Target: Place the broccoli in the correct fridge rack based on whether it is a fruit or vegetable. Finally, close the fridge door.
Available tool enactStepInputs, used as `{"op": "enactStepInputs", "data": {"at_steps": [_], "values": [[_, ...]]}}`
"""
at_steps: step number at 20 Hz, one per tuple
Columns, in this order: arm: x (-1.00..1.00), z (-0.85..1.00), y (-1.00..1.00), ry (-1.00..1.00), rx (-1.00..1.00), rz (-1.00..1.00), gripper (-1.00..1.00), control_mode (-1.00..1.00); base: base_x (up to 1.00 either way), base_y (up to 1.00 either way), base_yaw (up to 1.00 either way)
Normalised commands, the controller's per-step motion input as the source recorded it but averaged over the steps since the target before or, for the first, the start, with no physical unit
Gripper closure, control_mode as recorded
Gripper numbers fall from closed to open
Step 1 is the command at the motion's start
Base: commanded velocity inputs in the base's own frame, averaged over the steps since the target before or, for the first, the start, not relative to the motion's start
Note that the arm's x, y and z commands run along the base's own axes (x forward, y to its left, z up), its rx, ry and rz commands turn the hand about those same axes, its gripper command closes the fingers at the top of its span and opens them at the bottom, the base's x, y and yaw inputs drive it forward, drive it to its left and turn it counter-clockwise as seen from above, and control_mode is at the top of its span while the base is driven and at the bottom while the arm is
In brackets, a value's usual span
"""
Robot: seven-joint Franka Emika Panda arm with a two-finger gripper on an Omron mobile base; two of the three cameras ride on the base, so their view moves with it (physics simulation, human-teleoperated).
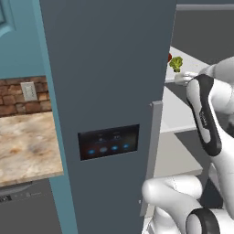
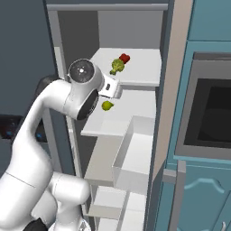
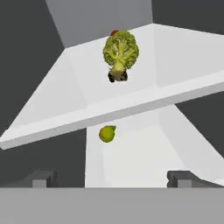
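Observation:
The broccoli (image 3: pixel 120 52) stands on the upper fridge rack (image 3: pixel 78 94), a yellow-green floret clump on a pale stem, also seen from the sides (image 2: pixel 117 66) (image 1: pixel 176 63). My gripper (image 3: pixel 113 179) is open and empty, just in front of that rack's front edge and slightly below it, well apart from the broccoli. Its fingertips (image 3: pixel 41 178) stand wide. A small red item (image 2: pixel 125 58) lies right behind the broccoli. The plain fridge door is partly in view, swung open at the right; the compartment stands open.
A small yellow-green fruit (image 3: pixel 107 133) lies on the lower rack (image 2: pixel 135 106). A white drawer bin (image 2: pixel 135 155) sits below. The door with the black display (image 1: pixel 108 141) stands to the left. An oven (image 2: pixel 207 117) in teal cabinets is on the right.

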Motion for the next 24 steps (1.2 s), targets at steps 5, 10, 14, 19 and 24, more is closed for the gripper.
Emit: {"op": "enactStepInputs", "data": {"at_steps": [5,10,14,19,24], "values": [[-0.99,-0.1,0.39,0.42,0.16,-0.09,-1.0,-1.0,0.0,0.0,0.0],[-0.85,-0.72,0.29,0.32,0.08,-0.03,-1.0,-1.0,0.0,0.0,0.0],[-0.11,-0.27,0.0,0.0,0.04,0.0,-1.0,-1.0,0.0,0.0,0.0],[-0.07,-0.01,0.0,0.0,0.0,0.0,-1.0,1.0,-0.1,0.0,0.0],[0.0,0.0,0.0,0.0,0.0,0.0,-1.0,1.0,-0.66,0.03,0.0]]}}
